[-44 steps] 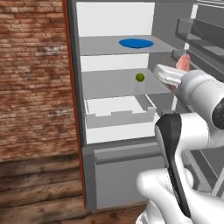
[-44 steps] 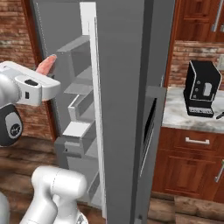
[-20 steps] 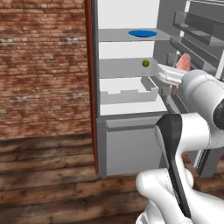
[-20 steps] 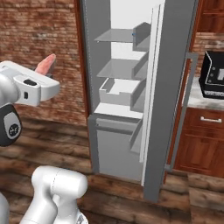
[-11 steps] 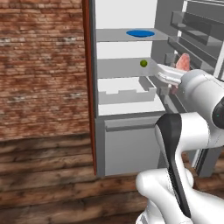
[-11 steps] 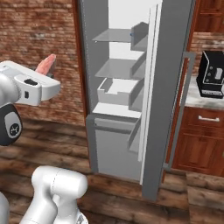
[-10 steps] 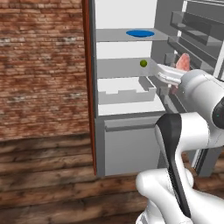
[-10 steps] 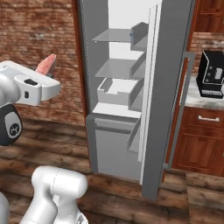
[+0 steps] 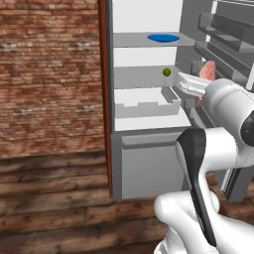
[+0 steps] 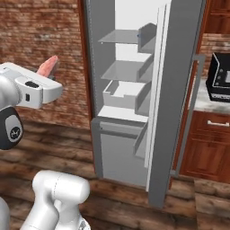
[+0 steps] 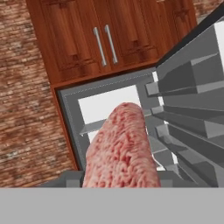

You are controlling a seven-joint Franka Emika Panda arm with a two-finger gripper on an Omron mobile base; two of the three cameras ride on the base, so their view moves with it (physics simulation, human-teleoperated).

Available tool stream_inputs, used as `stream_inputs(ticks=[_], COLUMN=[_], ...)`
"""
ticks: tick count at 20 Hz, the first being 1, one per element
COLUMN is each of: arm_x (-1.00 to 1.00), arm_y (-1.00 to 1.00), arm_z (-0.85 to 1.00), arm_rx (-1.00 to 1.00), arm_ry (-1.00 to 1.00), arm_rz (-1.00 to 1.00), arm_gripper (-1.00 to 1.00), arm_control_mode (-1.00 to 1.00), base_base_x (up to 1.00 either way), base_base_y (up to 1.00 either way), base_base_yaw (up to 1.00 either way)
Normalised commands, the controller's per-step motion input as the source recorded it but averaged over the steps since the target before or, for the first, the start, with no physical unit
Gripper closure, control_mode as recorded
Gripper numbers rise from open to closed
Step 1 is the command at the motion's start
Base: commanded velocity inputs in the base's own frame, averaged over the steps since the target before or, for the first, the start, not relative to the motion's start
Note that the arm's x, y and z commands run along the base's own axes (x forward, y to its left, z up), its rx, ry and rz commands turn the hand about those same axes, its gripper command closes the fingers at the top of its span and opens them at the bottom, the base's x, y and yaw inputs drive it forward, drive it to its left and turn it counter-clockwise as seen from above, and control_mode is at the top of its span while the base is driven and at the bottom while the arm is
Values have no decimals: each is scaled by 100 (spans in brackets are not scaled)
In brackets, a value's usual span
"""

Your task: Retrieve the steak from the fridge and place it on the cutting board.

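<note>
My gripper (image 9: 202, 82) is shut on the steak (image 9: 207, 72), a pinkish-red marbled slab that stands up out of the fingers. It is held in the air outside the open fridge (image 9: 149, 59), in front of its door racks. In the right base view the steak (image 10: 47, 66) pokes up above the white hand, left of the fridge (image 10: 130, 94). In the hand view the steak (image 11: 122, 153) rises from the bottom and hides the fingertips. The cutting board is out of view.
Inside the fridge a blue plate (image 9: 163, 37) lies on the top shelf and a small green fruit (image 9: 166, 72) on the shelf below, above a white drawer bin (image 9: 146, 103). The fridge door (image 10: 173, 103) stands open. A brick wall (image 9: 49, 74) is left; a counter with a black appliance (image 10: 218, 76) right.
The whole picture has shifted as the base drove back from the fridge and turned. The steak has stayed in the gripper at the same height.
</note>
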Motion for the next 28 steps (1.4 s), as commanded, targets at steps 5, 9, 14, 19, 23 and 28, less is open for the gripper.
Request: stream_inputs(ticks=[5,9,14,19,23,28], arm_x=[0,0,0,0,0,0], arm_y=[0,0,0,0,0,0], arm_z=[0,0,0,0,0,0], arm_rx=[0,0,0,0,0,0], arm_ry=[0,0,0,0,0,0], arm_rz=[0,0,0,0,0,0], arm_gripper=[100,100,100,100,100,100], arm_control_mode=[100,100,100,100,100,100], base_base_x=[-90,-81,-82,-90,-89,-74], base_base_y=[-1,0,0,0,-1,-1], base_base_yaw=[6,-19,-27,-36,-44,-55])
